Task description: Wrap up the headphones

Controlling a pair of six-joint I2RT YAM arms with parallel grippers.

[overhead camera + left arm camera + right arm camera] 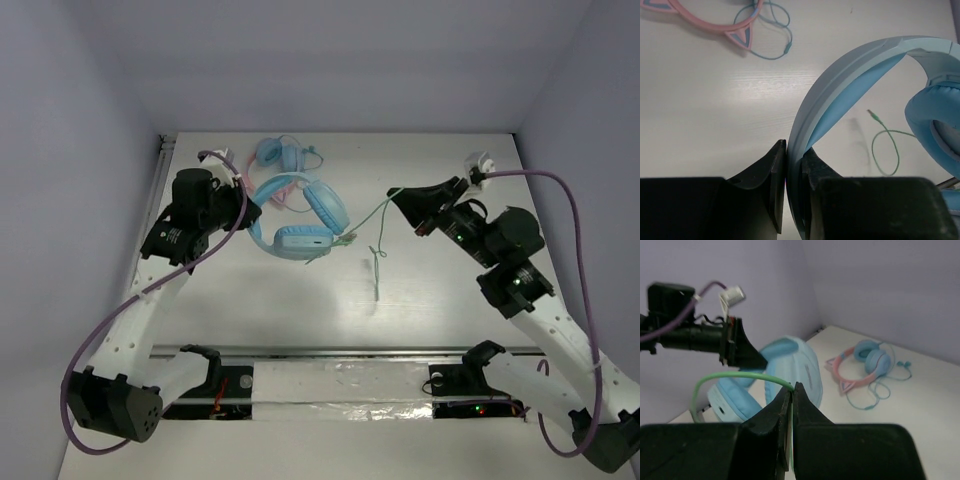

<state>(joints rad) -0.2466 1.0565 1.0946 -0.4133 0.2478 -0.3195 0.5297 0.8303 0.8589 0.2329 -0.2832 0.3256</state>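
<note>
DESK: What's the picture?

PHOTOGRAPHER: Large light-blue over-ear headphones [300, 228] are held up left of centre, above the white worktop [450, 310]. The left claw [795, 150] is clamped tight on their blue headband [855, 60]. The right claw [792, 390], right of centre, is pinched closed on the thin pale green cable [730, 375], which arcs above the surface.

DESK: The danger?

PHOTOGRAPHER: As I judge it, the thin cable could slide out of that pinch once winding starts. A hard pull could also twist the headband in the left claw's narrow hold. The slack hanging in kinks above the centre of the worktop could knot. A smaller blue-cupped pair with a pink cat-ear headband [283, 155] sits just beyond, by the far edge, and its own teal cord [775, 30] is close enough to snag.

DESK: The count?

PHOTOGRAPHER: Two headsets, two claws, one green cable, one teal cord, and one plug [871, 113] in sight.
</note>
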